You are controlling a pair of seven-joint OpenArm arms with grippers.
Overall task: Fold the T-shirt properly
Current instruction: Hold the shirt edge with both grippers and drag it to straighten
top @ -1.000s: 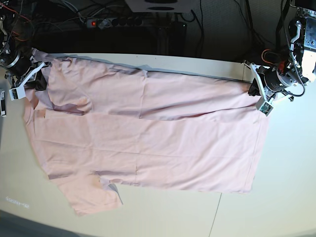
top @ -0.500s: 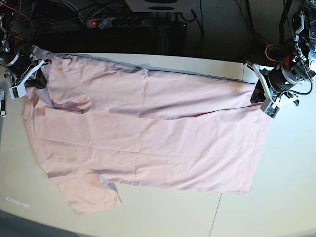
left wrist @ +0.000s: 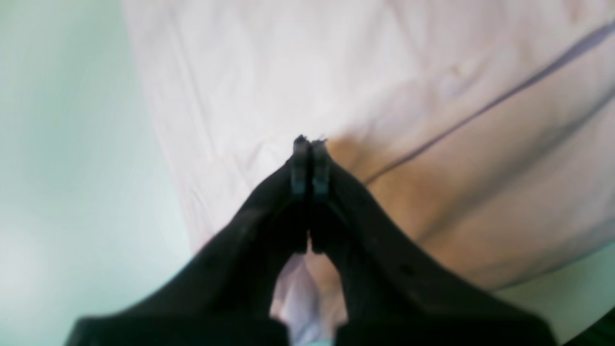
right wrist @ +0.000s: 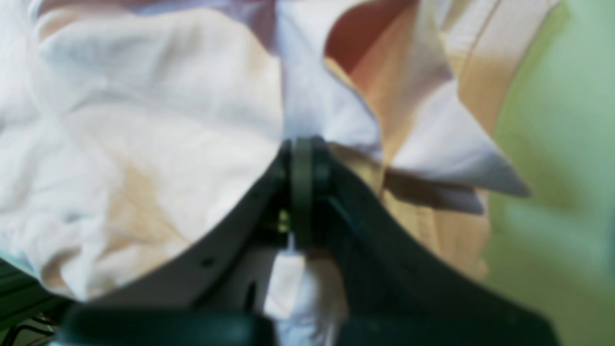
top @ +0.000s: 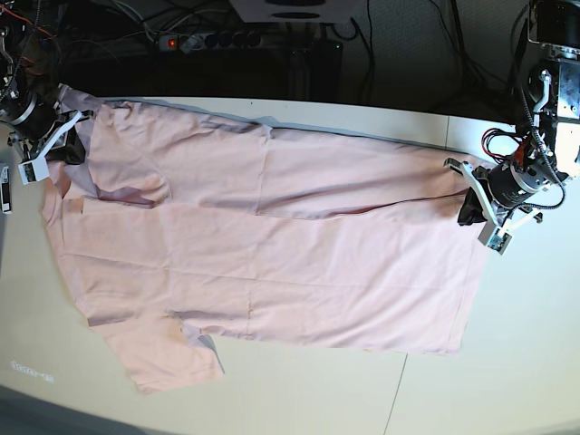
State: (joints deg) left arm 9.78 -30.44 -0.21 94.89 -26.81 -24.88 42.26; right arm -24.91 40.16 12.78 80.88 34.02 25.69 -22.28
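Note:
The pale pink T-shirt (top: 272, 245) lies spread across the white table (top: 517, 362), plain side up, with its far long edge folded over toward the middle. One sleeve (top: 168, 358) points to the near left. On the right of the base view, my left gripper (top: 468, 211) is shut above the shirt's hem end. The left wrist view shows its black fingers (left wrist: 310, 144) pressed together above pink cloth (left wrist: 288, 72). At the far left, my right gripper (top: 71, 148) is shut on the shoulder end. Its wrist view shows bunched fabric (right wrist: 144, 96) pinched between its closed fingers (right wrist: 302, 144).
A power strip (top: 208, 41) and cables lie behind the table's far edge. A thin seam (top: 396, 399) crosses the tabletop at the near right. A small white object (top: 4, 190) sits at the far left edge.
My left gripper has moved toward the near side above the cloth, leaving the folded edge almost in place. The right gripper has stayed almost in place.

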